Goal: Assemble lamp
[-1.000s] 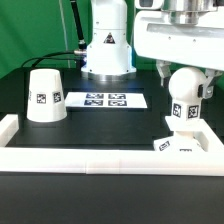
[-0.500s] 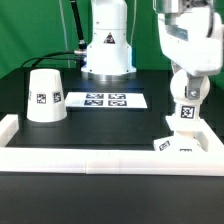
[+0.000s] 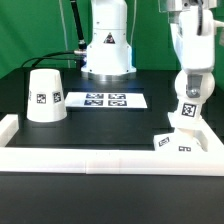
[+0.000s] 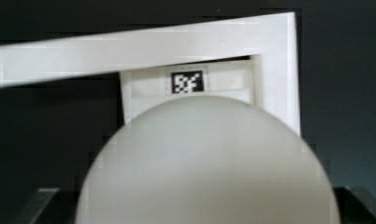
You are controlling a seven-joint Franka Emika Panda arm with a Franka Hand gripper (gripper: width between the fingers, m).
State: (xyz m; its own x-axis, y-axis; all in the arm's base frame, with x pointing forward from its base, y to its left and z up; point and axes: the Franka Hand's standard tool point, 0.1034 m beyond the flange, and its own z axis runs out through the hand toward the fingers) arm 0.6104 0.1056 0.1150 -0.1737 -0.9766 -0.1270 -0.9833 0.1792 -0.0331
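My gripper (image 3: 190, 92) is shut on the white ball-shaped bulb (image 3: 187, 110) and holds it upright over the low square base (image 3: 180, 143) at the exterior view's right, near the front corner. I cannot tell whether the bulb touches the base. In the wrist view the bulb (image 4: 203, 160) fills the space between the jaws of the gripper (image 4: 203, 216). Beyond it lies the base with its tag (image 4: 188, 82). The tapered shade (image 3: 45, 97) stands mouth down on the table at the exterior view's left, apart from the arm.
The marker board (image 3: 105, 100) lies flat in the middle of the black table. A raised white rim (image 3: 90, 157) runs along the front and both sides, and its corner shows in the wrist view (image 4: 256, 40). The robot's base (image 3: 107, 45) stands at the back.
The arm has swung toward the exterior view's right and turned, so less of the wrist shows. The bulb has shifted slightly right with it and stays over the base.
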